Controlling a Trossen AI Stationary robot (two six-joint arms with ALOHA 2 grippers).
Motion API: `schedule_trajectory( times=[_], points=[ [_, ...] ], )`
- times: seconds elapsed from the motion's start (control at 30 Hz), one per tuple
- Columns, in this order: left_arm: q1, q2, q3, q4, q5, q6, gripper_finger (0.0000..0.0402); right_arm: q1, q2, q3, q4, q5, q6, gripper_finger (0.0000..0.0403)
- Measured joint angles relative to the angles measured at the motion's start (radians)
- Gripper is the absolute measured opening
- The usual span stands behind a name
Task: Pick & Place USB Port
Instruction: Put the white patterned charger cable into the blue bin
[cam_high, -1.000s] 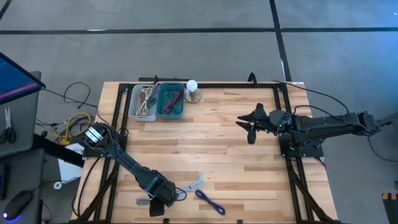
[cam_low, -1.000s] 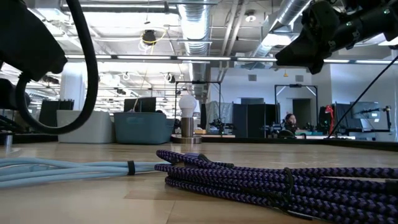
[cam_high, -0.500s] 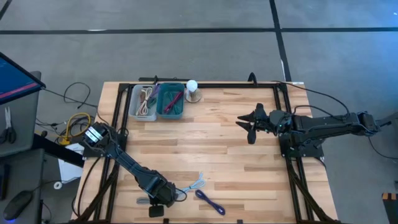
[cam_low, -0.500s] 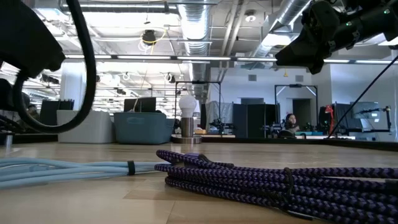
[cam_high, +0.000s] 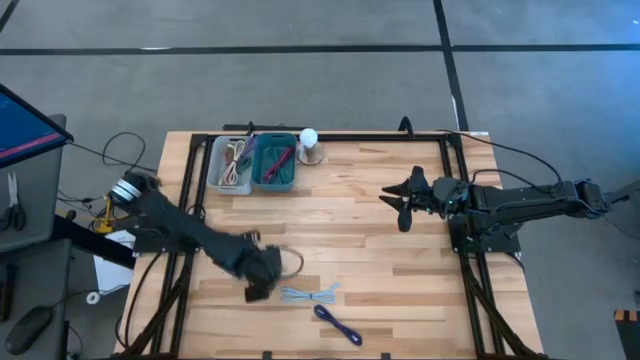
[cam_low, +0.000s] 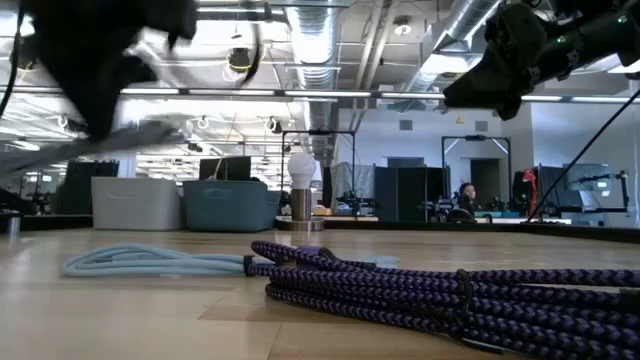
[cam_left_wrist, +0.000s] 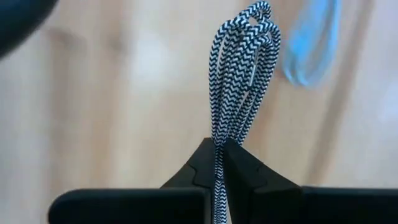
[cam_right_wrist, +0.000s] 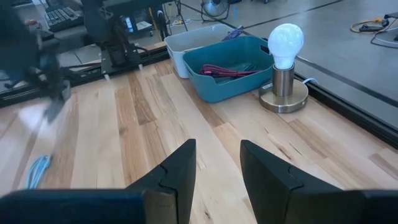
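My left gripper (cam_high: 262, 276) hangs above the table's near left part, shut on a black-and-white braided cable bundle (cam_left_wrist: 244, 68); the bundle's loop (cam_high: 290, 262) shows beside it. A light blue cable (cam_high: 310, 294) and a purple braided cable (cam_high: 338, 324) lie flat on the wood nearer the front edge. The left wrist view shows the blue cable (cam_left_wrist: 308, 43) as a blur beyond the bundle. My right gripper (cam_high: 400, 200) waits open over the right half, nothing between its fingers (cam_right_wrist: 217, 168). My left gripper pinches several strands of the black-and-white bundle (cam_left_wrist: 219, 152) between its two fingers. The fingers slant steeply down from above and lie along the strands. The bundle's looped end (cam_left_wrist: 252, 18) reaches out past the fingertips, and the low view shows it as a blur above the table (cam_low: 130, 135).
A white bin (cam_high: 232, 162) and a teal bin (cam_high: 275, 160) with cables inside stand at the far left, next to a bulb lamp (cam_high: 310, 145). Bare wood stretches across the table's middle (cam_high: 350, 230).
My left gripper has risen from the near edge and gone toward the far edge, tipping more steeply down. The black-and-white cable, which lay on the table, has come up with it. The light blue cable has turned and shifted a little on the wood.
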Motion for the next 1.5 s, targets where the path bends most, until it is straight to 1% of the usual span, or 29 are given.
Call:
schedule_trajectory(
  times=[0.1, 0.2, 0.33, 0.43, 0.53, 0.6, 0.73, 0.8, 0.93, 1.2, 1.4, 1.5],
  points=[
    [0.048, -0.118, 0.002, -0.005, -0.122, 0.063, 0.0011, 0.000, 0.000, 0.000, -0.006, 0.000, 0.000, 0.0118],
    [0.108, -0.211, 0.002, -0.007, -0.217, 0.146, 0.0011, 0.000, 0.000, 0.000, -0.006, 0.001, 0.000, 0.0118],
    [0.200, -0.305, 0.002, -0.003, -0.351, 0.290, 0.0011, 0.000, 0.000, 0.000, -0.006, 0.003, 0.000, 0.0118],
    [0.285, -0.359, 0.002, 0.006, -0.432, 0.388, 0.0011, 0.000, 0.000, 0.000, -0.006, 0.003, 0.000, 0.0118],
    [0.383, -0.398, 0.003, 0.026, -0.473, 0.460, 0.0010, 0.000, 0.000, 0.000, -0.006, 0.003, 0.000, 0.0118],
    [0.449, -0.418, 0.003, 0.052, -0.482, 0.500, 0.0010, 0.000, 0.000, 0.000, -0.006, 0.003, 0.000, 0.0118],
    [0.580, -0.434, 0.003, 0.170, -0.483, 0.599, 0.0010, 0.000, 0.000, 0.000, -0.004, 0.004, 0.000, 0.0118],
    [0.641, -0.433, 0.003, 0.241, -0.468, 0.656, 0.0010, 0.000, 0.000, 0.000, -0.004, 0.004, 0.000, 0.0118],
    [0.775, -0.412, 0.005, 0.364, -0.325, 0.710, 0.0010, 0.000, 0.000, 0.000, -0.004, 0.005, 0.000, 0.0118],
    [1.025, -0.320, 0.005, 0.419, -0.152, 0.708, 0.0010, 0.000, 0.000, 0.000, -0.010, 0.006, 0.000, 0.0118],
    [1.134, -0.207, 0.005, 0.559, -0.007, 0.706, 0.0010, 0.000, 0.000, 0.000, -0.011, 0.006, 0.000, 0.0118],
    [1.171, -0.150, 0.005, 0.613, 0.029, 0.677, 0.0010, 0.000, 0.000, 0.000, -0.018, 0.006, 0.000, 0.0118]
  ],
)
